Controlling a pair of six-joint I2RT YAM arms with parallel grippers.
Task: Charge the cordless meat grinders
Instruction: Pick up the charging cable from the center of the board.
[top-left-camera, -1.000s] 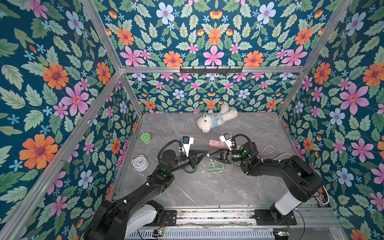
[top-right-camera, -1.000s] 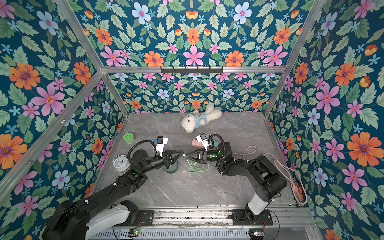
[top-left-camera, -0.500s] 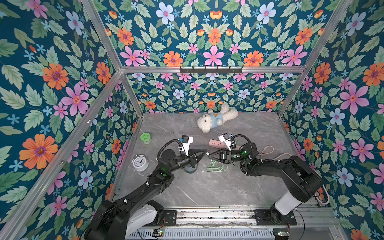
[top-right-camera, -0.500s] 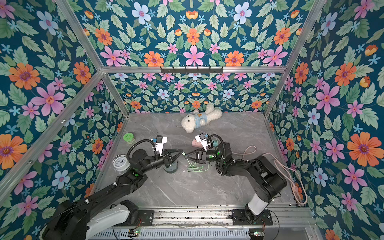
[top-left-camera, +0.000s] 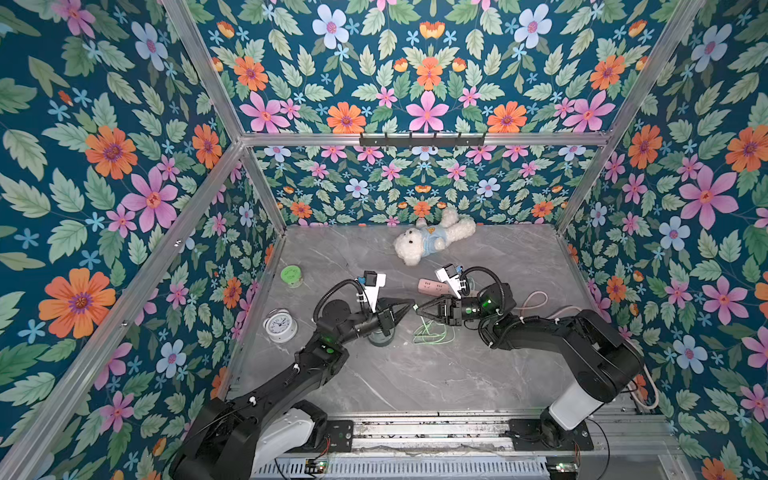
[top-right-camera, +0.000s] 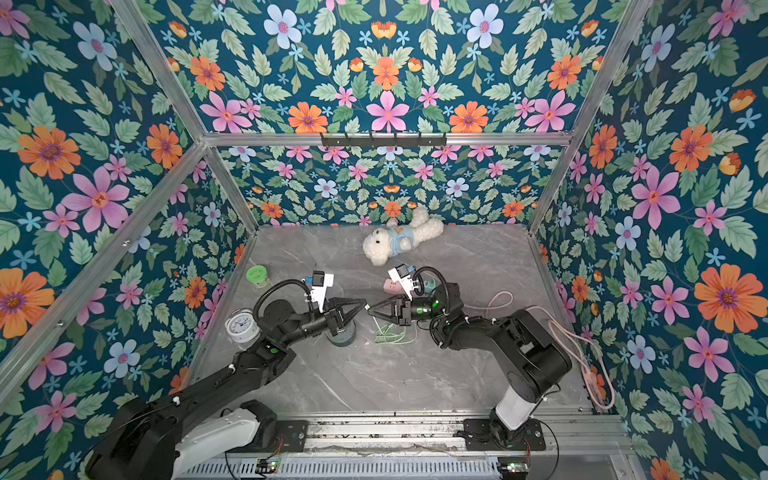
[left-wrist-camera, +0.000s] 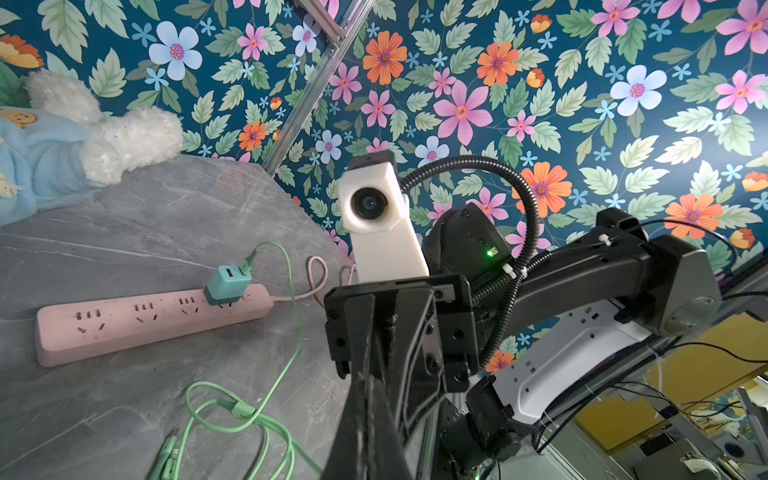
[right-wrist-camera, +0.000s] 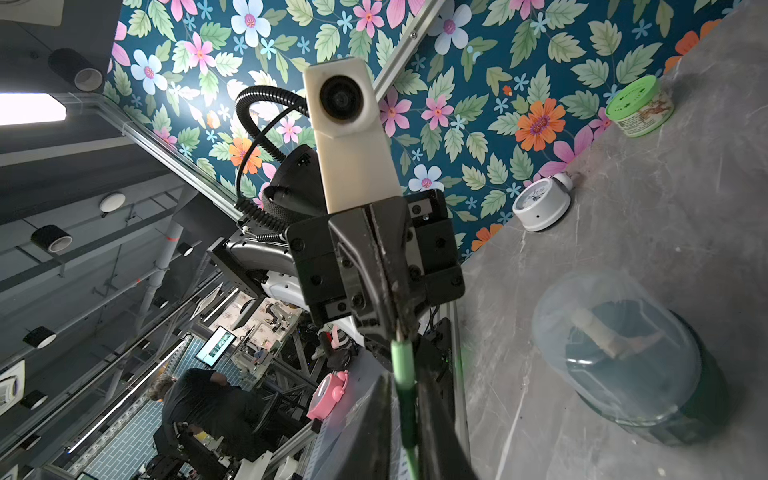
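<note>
Marble worktop (top-left-camera: 415, 382): grinder (right-wrist-camera: 623, 353) upright, axis vertical, dome up, pale shaft (right-wrist-camera: 598, 332) inside. Jaws: left gripper (top-left-camera: 409, 306) pinches green cable (right-wrist-camera: 403, 361) tip, right gripper (top-left-camera: 420, 310) still closing on it.

Small, squat, round cordless meat grinder (right-wrist-camera: 623, 357), with a translucent grey-blue dome over a dark teal-green base and a pale shaft dimly visible inside. Stands upright on the grey marbled tabletop (right-wrist-camera: 685, 249), roughly mid-table and a little to the left. Shows only in part in both top views.
</note>
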